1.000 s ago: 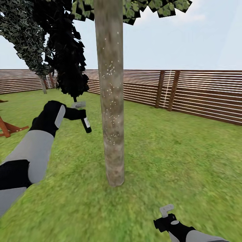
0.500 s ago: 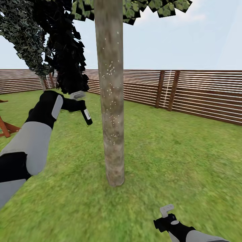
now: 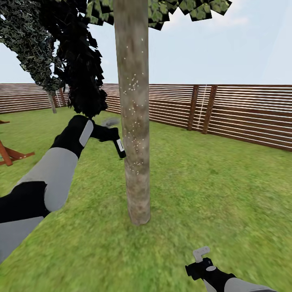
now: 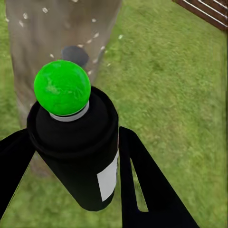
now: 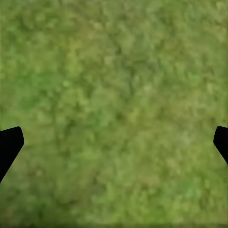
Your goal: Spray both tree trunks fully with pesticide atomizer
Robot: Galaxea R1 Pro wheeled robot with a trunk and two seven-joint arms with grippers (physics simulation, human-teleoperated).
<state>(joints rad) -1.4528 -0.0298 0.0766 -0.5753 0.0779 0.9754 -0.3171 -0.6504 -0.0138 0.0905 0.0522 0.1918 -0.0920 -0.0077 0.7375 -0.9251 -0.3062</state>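
- Far left in the head view: a red wooden frame piece (image 3: 10,154) on the green grass lawn (image 3: 211,182).
- Behind it, dark leafy trees (image 3: 77,61) by the long brown wooden slat fence (image 3: 243,115).
- Left black-and-grey arm reaching out, with the left gripper (image 3: 110,134) closed tight around the small black spray bottle with a white label (image 3: 120,148).
- Bottle tilted, right beside the tall grey-brown tree trunk (image 3: 134,113), maybe touching; hard to tell.
- Left wrist view: black fingers (image 4: 147,185) hugging both sides of the bottle (image 4: 78,152), a round green ball top (image 4: 62,87) facing the trunk (image 4: 57,42).
- Tiny white specks of spray (image 3: 132,85) dotted over the middle of the trunk, also seen close up (image 4: 95,35).
- Flat green leaves (image 3: 190,8) at the top.
- Lower right: right gripper (image 3: 200,259) low over the grass, holding nothing.
- Right wrist view: two black fingertips (image 5: 10,142) far apart at the edges, wide open, blurry grass (image 5: 114,104) between.
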